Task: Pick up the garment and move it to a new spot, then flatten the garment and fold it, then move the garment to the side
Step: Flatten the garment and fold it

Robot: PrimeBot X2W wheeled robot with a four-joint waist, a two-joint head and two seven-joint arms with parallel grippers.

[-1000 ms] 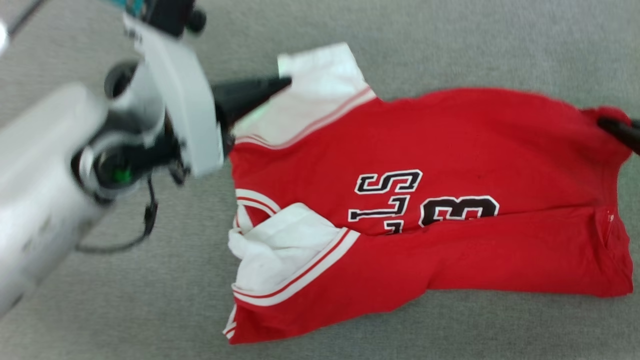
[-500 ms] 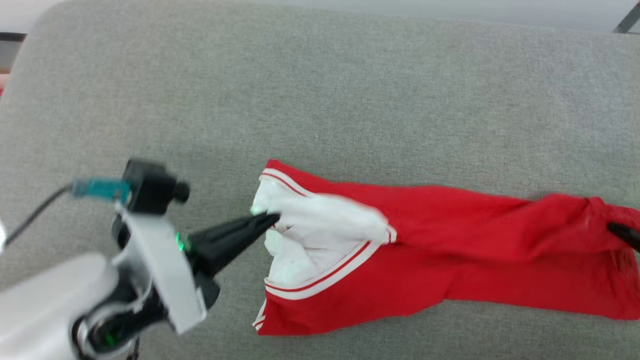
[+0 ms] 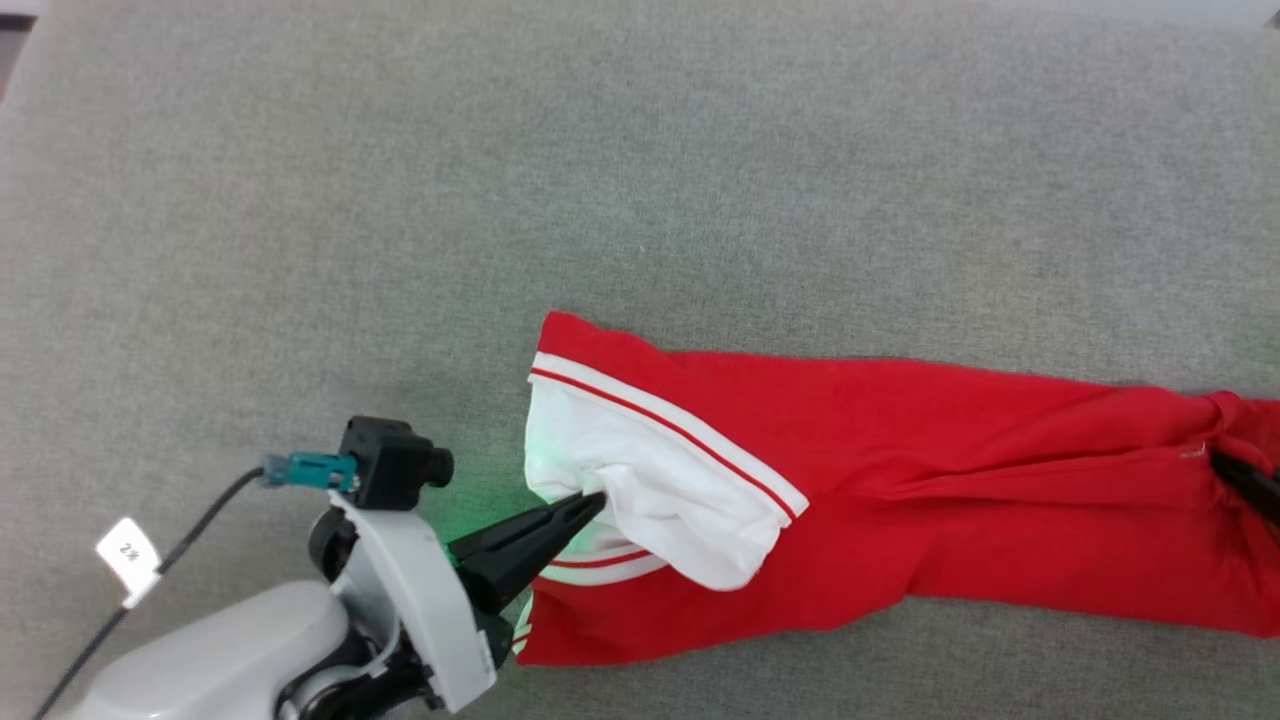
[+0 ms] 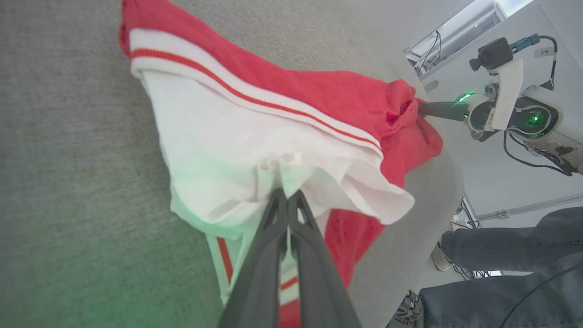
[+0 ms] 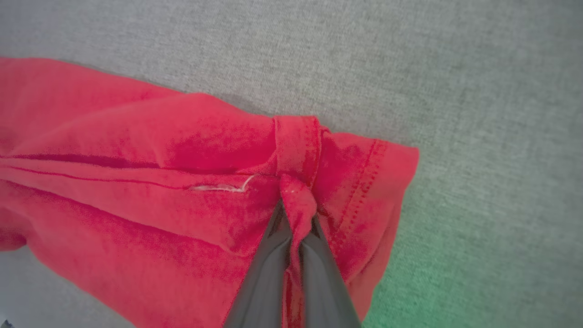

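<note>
The left gripper (image 4: 287,195) has its jaws pressed together on a pinch of the white sleeve (image 4: 237,150). The right gripper (image 5: 295,207) is likewise clamped on the bunched red hem corner (image 5: 364,182) — both grip the jersey shirt (image 3: 950,500). It lies folded into a long band across the grey fabric surface (image 3: 400,200), stretched between the two. A person's jeans-clad legs (image 4: 501,255) stand beyond the surface's edge.
</note>
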